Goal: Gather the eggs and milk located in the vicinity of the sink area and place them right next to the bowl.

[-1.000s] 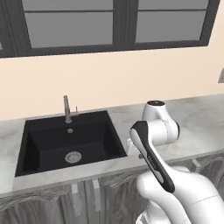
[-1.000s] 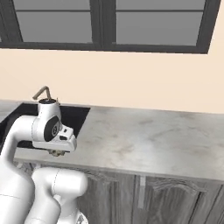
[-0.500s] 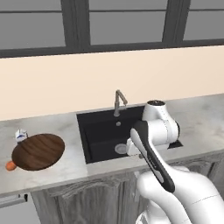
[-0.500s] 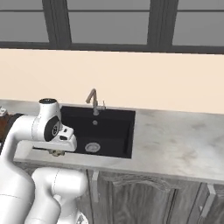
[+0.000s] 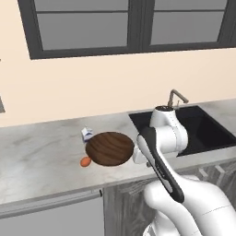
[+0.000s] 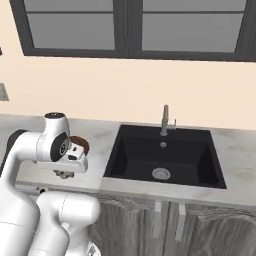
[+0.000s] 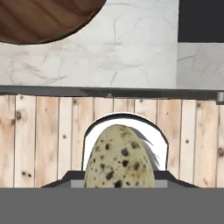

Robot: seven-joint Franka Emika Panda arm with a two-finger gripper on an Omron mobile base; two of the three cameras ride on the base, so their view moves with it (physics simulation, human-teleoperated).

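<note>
1. Carrying a speckled egg (image 7: pixel 119 157) between well-parted jaws, the gripper (image 6: pixel 64 173) is hanging at the counter's (image 5: pixel 41 161) front edge.
2. Being light, smooth and fragile, this egg is probably needing a gentle pinch across its middle.
3. Sitting near the counter's middle, the bowl (image 5: pixel 110 148) is flanked by the milk (image 5: pixel 86 134) and an orange egg (image 5: pixel 85 162).
4. Lying toward the counter's right end is the sink (image 6: pixel 165 156).

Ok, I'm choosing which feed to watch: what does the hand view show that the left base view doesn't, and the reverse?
Hand view adds: a speckled egg in the gripper, and wooden boards past the counter edge. Left base view adds: milk and an orange egg beside the bowl, the faucet, the window. Both: bowl, marble counter, sink.
</note>
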